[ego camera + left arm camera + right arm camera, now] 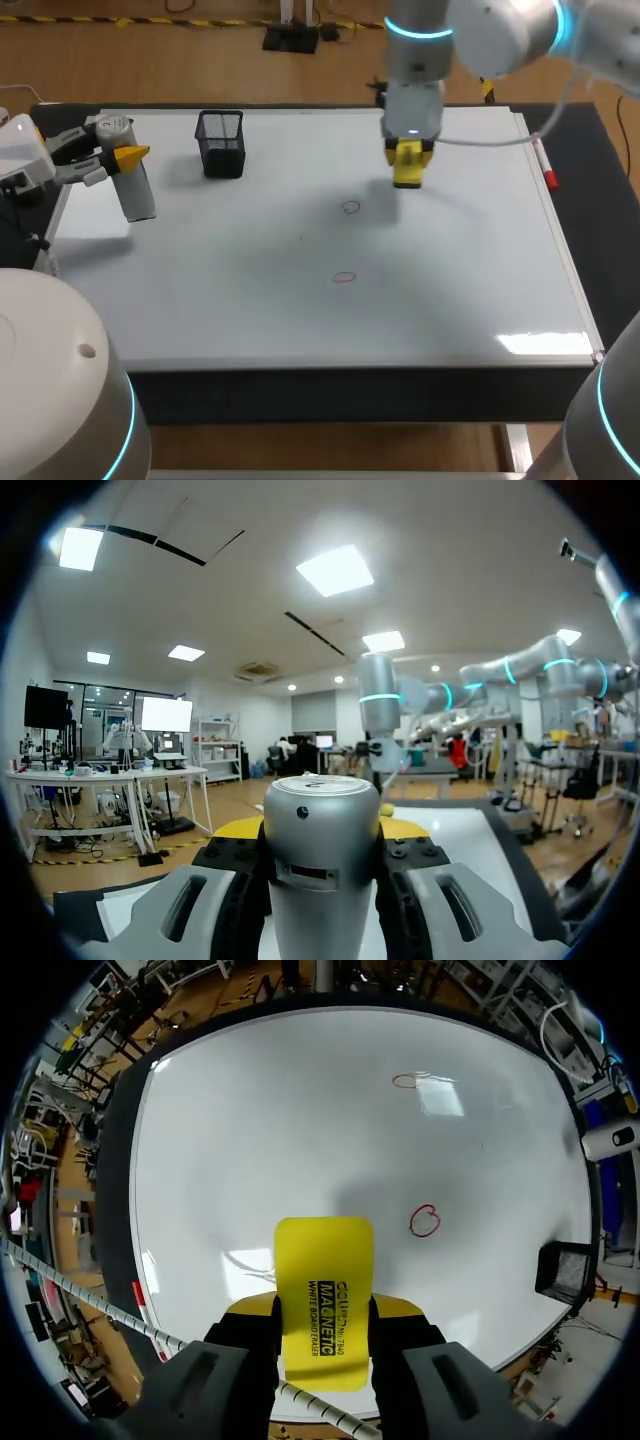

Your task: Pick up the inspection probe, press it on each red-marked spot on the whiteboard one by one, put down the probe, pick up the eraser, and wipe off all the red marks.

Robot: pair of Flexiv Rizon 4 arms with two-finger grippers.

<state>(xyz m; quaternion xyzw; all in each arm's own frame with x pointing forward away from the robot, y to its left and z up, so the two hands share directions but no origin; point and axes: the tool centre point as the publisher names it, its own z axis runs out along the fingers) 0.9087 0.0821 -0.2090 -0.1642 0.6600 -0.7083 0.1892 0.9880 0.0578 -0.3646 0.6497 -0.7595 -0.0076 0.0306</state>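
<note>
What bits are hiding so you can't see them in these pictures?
- Left wrist view: the probe has its lower end cut off by the edge, between the left tool's fingers.
- Right wrist view: the eraser, held in the right tool, shows only its yellow back; its wiping side faces away.
- Head view: the mesh cup is too dark to see inside.
- Left wrist view: no red marks show; the probe fills the middle.

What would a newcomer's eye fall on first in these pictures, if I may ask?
The yellow eraser stands out first, clamped in the right arm's jaws over the far middle of the whiteboard. Next come the two red marks, unwiped near the board's centre, and the silver probe gripped by the left arm's jaws at the board's left edge.
</note>
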